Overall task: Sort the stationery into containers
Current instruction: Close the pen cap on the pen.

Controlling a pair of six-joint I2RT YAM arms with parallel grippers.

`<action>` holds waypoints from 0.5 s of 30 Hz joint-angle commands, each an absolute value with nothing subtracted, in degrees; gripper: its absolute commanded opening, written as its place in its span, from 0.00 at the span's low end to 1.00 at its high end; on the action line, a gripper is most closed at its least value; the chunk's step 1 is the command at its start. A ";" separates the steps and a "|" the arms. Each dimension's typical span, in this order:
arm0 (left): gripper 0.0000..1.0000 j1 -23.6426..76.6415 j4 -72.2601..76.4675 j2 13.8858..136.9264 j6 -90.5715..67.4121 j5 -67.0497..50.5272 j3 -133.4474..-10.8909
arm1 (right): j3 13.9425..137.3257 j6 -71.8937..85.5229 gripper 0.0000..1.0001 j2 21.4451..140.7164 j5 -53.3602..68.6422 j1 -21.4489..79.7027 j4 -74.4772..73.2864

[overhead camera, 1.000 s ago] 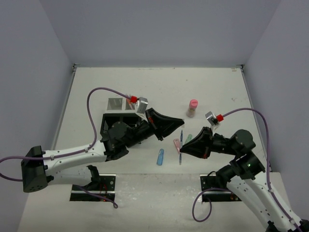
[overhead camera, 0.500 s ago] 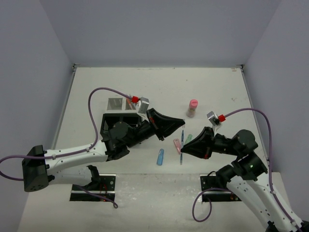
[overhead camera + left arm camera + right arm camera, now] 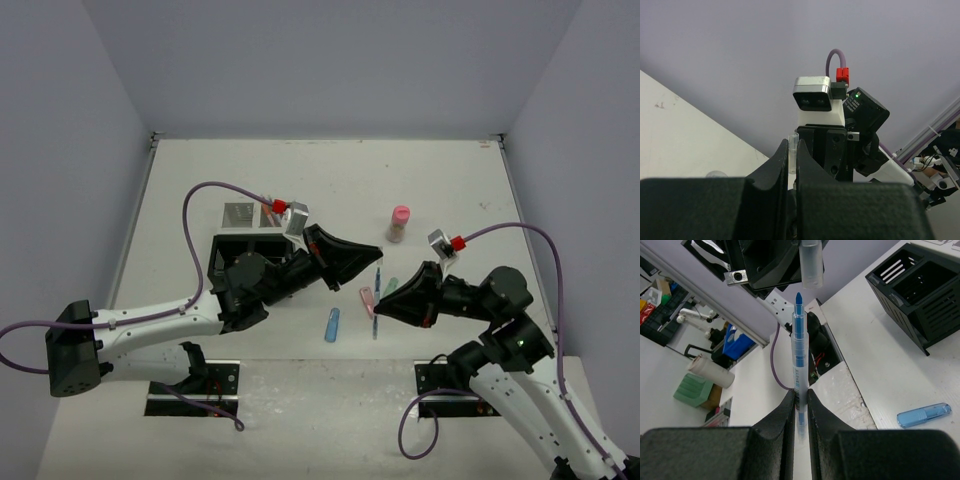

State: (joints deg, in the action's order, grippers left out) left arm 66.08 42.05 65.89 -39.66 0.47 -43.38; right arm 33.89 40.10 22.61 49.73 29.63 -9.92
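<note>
My right gripper (image 3: 800, 392) is shut on a blue pen (image 3: 798, 355) that stands uncapped, tip pointing at my left gripper. Just beyond the tip hangs a clear pen cap (image 3: 811, 262), apart from the pen. The left gripper (image 3: 793, 150) is shut on that clear cap (image 3: 792, 150). In the top view the two grippers, left (image 3: 375, 252) and right (image 3: 380, 306), face each other above the table with the pen (image 3: 376, 282) between them. The containers (image 3: 232, 250) stand behind the left arm, black compartments (image 3: 920, 295) showing in the right wrist view.
A blue capsule-shaped piece (image 3: 332, 324) lies near the front edge, also visible in the right wrist view (image 3: 924, 415). A pink item (image 3: 367, 300) and a green pen (image 3: 390, 287) lie under the grippers. A pink-capped bottle (image 3: 399, 222) stands farther back.
Both grippers keep their grips. The right gripper and pen have shifted very slightly; the left arm barely moved.
</note>
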 commanded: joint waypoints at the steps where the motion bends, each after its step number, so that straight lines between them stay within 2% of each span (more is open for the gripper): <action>1: 0.00 66.27 45.00 65.13 -39.04 1.12 -43.51 | 36.51 38.59 0.00 22.50 47.91 29.90 -11.32; 15: 0.00 66.27 45.98 65.77 -40.10 0.42 -42.64 | 38.25 38.48 0.00 23.04 45.61 29.96 -13.29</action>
State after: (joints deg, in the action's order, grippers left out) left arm 66.08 42.51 65.89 -39.88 0.45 -43.26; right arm 35.52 39.15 22.61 46.92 29.63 -13.19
